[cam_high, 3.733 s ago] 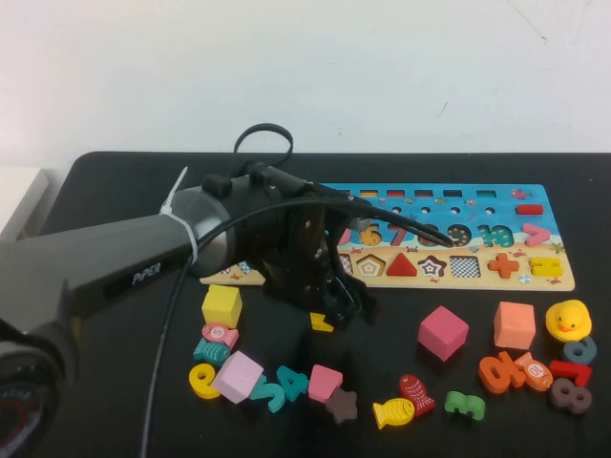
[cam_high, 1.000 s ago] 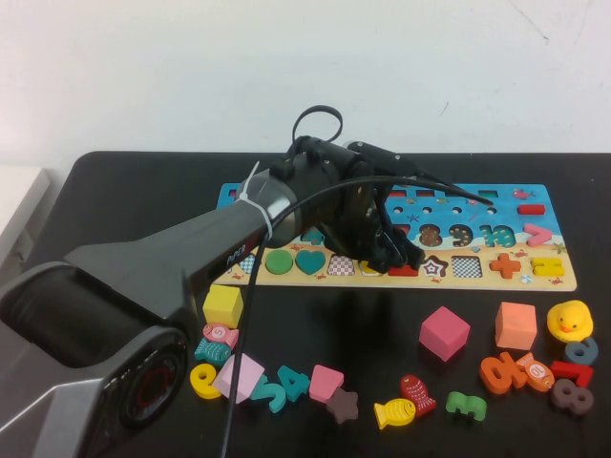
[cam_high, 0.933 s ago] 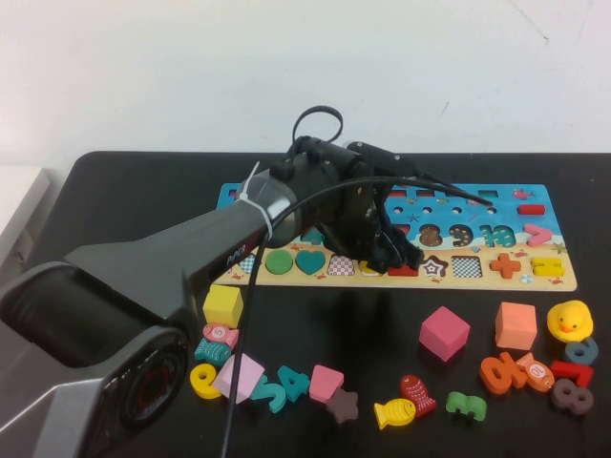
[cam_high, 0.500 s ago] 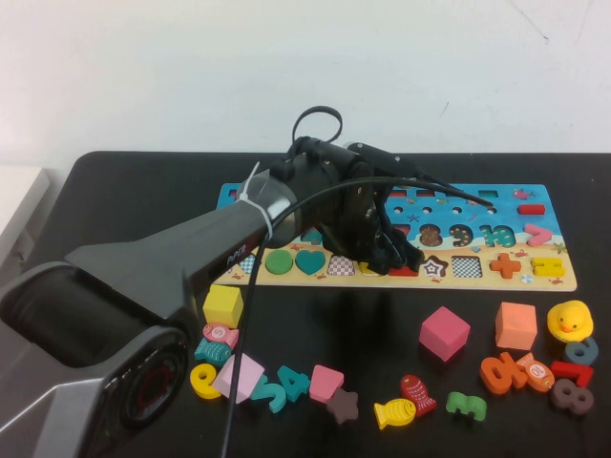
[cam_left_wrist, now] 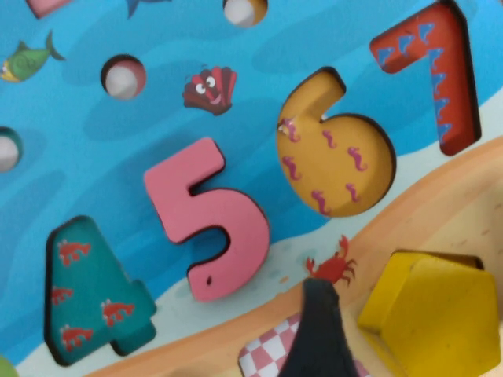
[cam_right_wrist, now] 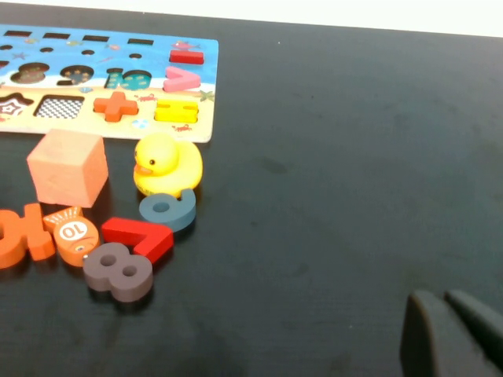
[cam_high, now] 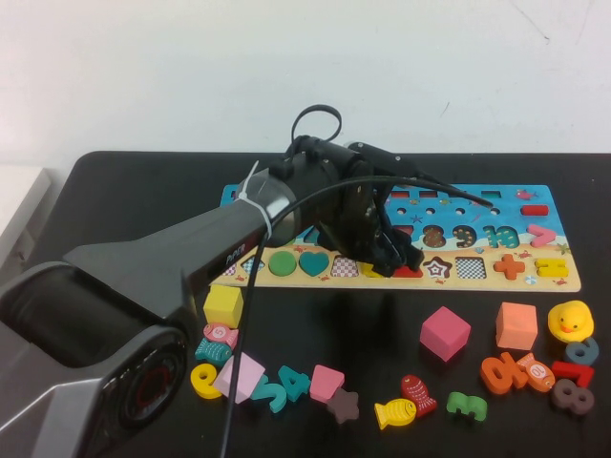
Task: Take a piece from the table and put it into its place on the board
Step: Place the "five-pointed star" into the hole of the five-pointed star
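Placing step: we see the left tool (cam_high: 396,256) low over the board (cam_high: 544,229), its fingers apparently pinching the piece (cam_left_wrist: 436,314) at the pentagon slot just below the 6, seemingly tilted, not flush. Next we'd press level, then release. Right tool (cam_right_wrist: 456,334) parked over bare surface (cam_right_wrist: 338,141) far from the board, fingers pressed together.

From where I sit, the biggest change is my left gripper (cam_high: 396,256): at the start it hangs over the black table (cam_high: 115,191) on the near side of the board (cam_high: 535,277), closed on the yellow pentagon (cam_left_wrist: 431,312); now it is down on the board's shape row, beside the red triangle. The pentagon lies tilted at its slot, one finger (cam_left_wrist: 318,330) touching it. In the last half second the board itself slides slightly rightward and nearer.
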You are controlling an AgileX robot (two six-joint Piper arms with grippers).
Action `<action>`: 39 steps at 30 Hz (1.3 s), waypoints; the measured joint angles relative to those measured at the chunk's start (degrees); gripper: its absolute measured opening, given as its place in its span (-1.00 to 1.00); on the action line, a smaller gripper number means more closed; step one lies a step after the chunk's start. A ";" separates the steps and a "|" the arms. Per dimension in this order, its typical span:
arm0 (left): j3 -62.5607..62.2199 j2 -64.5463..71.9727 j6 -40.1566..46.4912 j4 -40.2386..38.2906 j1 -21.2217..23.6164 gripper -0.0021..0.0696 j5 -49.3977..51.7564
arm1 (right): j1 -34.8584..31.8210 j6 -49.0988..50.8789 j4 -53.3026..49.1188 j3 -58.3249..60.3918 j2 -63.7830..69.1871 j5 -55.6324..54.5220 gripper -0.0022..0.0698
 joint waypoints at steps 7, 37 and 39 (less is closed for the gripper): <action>-0.09 -1.10 0.00 -0.21 0.00 -0.11 -1.75 | 0.00 0.00 0.00 0.00 0.00 0.00 -0.89; -0.09 0.69 -4.00 6.06 0.00 -0.94 -0.41 | 0.00 0.00 0.00 0.00 0.00 0.00 -0.89; -0.09 0.69 -3.85 6.34 0.00 -0.95 -0.28 | 0.00 0.00 0.00 0.00 0.00 0.00 -0.89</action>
